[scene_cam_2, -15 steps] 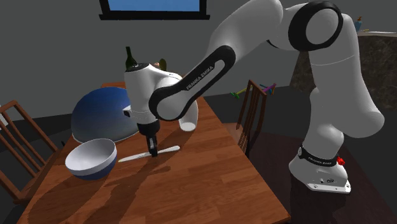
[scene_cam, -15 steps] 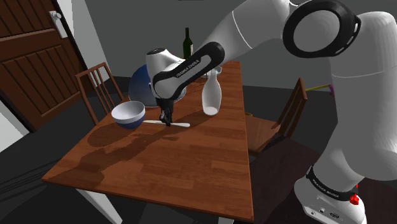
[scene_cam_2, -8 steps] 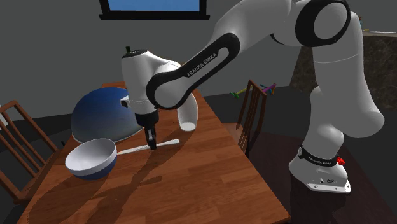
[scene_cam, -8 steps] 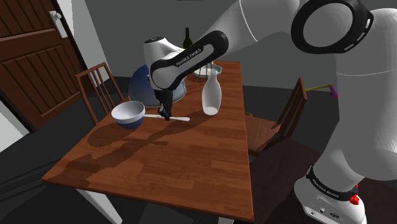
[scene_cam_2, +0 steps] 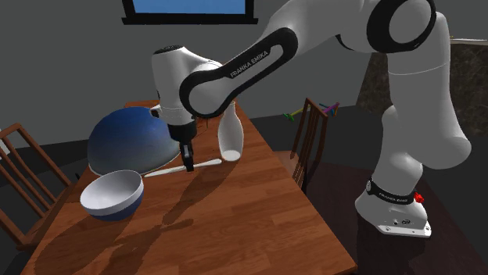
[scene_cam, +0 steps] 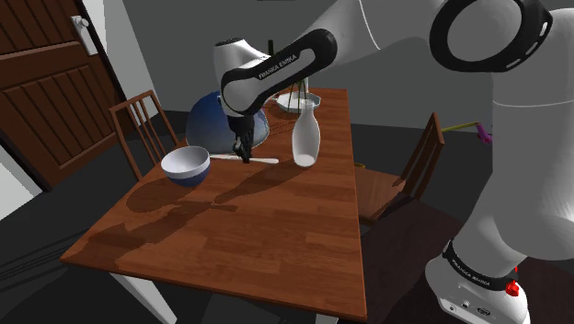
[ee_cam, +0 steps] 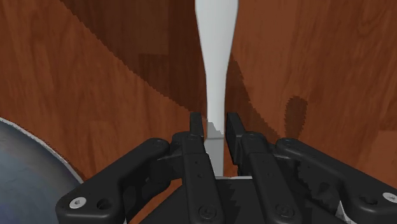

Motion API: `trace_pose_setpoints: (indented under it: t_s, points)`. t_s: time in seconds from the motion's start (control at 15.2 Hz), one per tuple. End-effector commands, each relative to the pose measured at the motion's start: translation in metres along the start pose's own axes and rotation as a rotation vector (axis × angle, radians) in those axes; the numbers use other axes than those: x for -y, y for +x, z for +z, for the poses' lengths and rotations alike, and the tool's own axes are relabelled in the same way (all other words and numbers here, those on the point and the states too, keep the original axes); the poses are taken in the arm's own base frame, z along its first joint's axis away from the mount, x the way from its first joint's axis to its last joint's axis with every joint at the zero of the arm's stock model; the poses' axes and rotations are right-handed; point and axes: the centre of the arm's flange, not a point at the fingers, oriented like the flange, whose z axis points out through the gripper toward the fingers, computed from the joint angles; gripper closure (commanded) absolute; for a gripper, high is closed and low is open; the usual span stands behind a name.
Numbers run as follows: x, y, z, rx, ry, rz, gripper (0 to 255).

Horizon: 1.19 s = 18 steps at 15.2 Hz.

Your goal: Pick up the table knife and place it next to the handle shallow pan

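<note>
Grip explains most of this: the gripper (ee_cam: 215, 124) has its jaws narrowed tight onto the pale knife (ee_cam: 216, 57), pinching it crosswise at about its middle. Caught there it balances level, so it can go down flat without tipping.

In the shoulder view the knife hangs low over the far part of the table (scene_cam: 276, 239). It is between the white bowl (scene_cam: 185, 164) on that view's left and the white bottle (scene_cam: 304, 143) on its right, with the blue domed dish (scene_cam: 210, 124) just behind it. The shallow white dish at the far end of the table is probably the pan, though I cannot make out a handle.

In the wrist view the blade's shadow lies apart from it, which suggests the knife is clear of the wood. The step in hand looks like the carry to the pan's side.
</note>
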Motion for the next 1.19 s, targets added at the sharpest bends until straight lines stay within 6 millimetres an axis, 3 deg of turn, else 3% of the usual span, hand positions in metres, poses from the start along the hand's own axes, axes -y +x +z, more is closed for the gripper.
trace_pose_setpoints:
  t_s: [0.0,1.12]
  points:
    - [-0.024,-0.015,0.0,0.0,0.0,0.0,255]
    - [-0.223,-0.118,0.006,0.0,0.0,0.0,255]
